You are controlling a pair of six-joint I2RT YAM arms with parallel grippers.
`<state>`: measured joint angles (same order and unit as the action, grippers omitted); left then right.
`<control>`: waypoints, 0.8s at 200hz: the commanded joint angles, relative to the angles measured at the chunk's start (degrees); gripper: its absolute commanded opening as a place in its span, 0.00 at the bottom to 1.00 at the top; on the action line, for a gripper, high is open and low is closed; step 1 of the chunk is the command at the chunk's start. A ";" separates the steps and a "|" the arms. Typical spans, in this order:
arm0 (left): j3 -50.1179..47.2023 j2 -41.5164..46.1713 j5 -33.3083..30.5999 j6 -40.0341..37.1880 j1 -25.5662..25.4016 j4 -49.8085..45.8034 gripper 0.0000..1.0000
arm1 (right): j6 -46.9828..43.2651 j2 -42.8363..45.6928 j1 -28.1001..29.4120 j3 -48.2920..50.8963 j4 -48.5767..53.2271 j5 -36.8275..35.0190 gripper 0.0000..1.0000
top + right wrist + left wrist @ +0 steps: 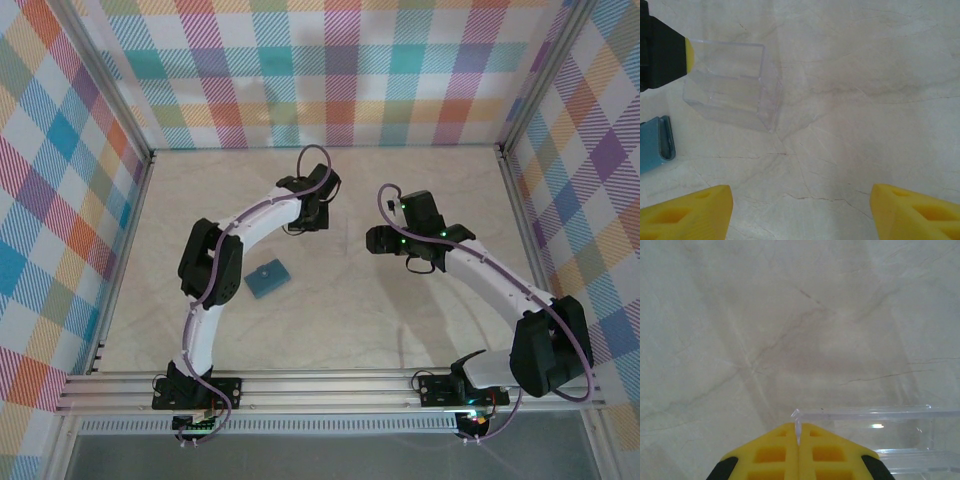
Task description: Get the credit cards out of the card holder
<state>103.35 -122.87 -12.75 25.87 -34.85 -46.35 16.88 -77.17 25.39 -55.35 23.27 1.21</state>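
The card holder (267, 279), a teal-blue wallet, lies folded shut on the table beside the left arm's elbow; its end also shows in the right wrist view (655, 142). The credit cards are hidden. My left gripper (798, 432) is shut on the thin upper edge of a clear plastic rectangle (875, 432), which stands apart from the wallet. From above, the left gripper (308, 222) is at mid-table. My right gripper (378, 240) faces it, open and with nothing between its yellow fingers (690, 212), short of the plastic piece (732, 87).
The tabletop is pale marble-patterned, fenced by metal rails (330, 385) at the near edge and checked walls (60, 200) on three sides. Bare table lies to the right of and beyond the clear plastic piece.
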 commanded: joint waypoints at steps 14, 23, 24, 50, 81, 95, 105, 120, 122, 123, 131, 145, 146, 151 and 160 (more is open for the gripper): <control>-0.08 -0.33 -0.38 2.52 -0.39 -0.65 0.04 | -1.41 2.14 0.10 1.64 1.30 -0.42 0.74; -0.21 -0.39 -0.39 2.69 -0.39 -0.75 0.06 | -1.33 2.35 0.10 1.82 1.41 -0.58 0.74; -0.23 -0.33 -0.41 2.69 -0.39 -0.76 0.06 | -1.33 2.36 0.10 1.82 1.42 -0.59 0.74; -1.28 0.68 -0.72 2.98 -0.39 -0.24 0.15 | -1.09 2.87 0.10 1.94 1.64 -0.64 0.74; -1.70 3.05 -0.71 2.15 -0.39 -0.86 0.26 | -0.70 3.46 0.10 0.63 3.11 0.27 0.73; -2.50 5.00 -0.78 1.86 -0.35 -1.02 0.27 | -0.18 4.09 0.10 0.08 3.97 1.00 0.73; -3.34 6.52 -0.83 1.57 -0.27 -0.94 0.28 | 0.44 4.62 0.06 -0.02 4.32 1.73 0.73; -4.86 9.51 -0.82 0.62 -0.05 -1.00 0.30 | 1.75 5.59 0.10 0.15 4.59 3.22 0.73; -5.12 9.93 -0.80 0.47 0.00 -1.02 0.31 | 1.92 5.66 0.04 0.20 4.50 3.45 0.73; -5.24 10.11 -0.79 0.44 0.02 -1.02 0.31 | 2.06 5.73 0.07 0.22 4.55 3.54 0.73; -6.57 11.75 -0.25 -0.16 0.58 -0.91 0.33 | 2.75 5.99 0.10 0.41 4.62 4.49 0.73; -9.96 14.99 2.18 -0.70 2.21 0.28 0.35 | 3.99 6.35 0.08 0.76 4.75 5.93 0.72; -10.34 15.27 2.32 -0.67 2.36 0.37 0.35 | 4.10 6.38 0.05 0.77 4.76 6.00 0.72; -11.91 16.39 3.36 -0.70 3.13 0.90 0.36 | 4.48 6.40 0.10 0.93 4.76 6.43 0.72; -14.61 18.34 5.42 -1.11 4.46 1.87 0.38 | 5.15 6.53 0.10 1.20 4.84 7.13 0.72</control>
<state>94.06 -110.83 -11.27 26.35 -33.78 -45.80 19.11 -71.77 25.36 -53.98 26.72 4.78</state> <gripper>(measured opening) 0.360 0.724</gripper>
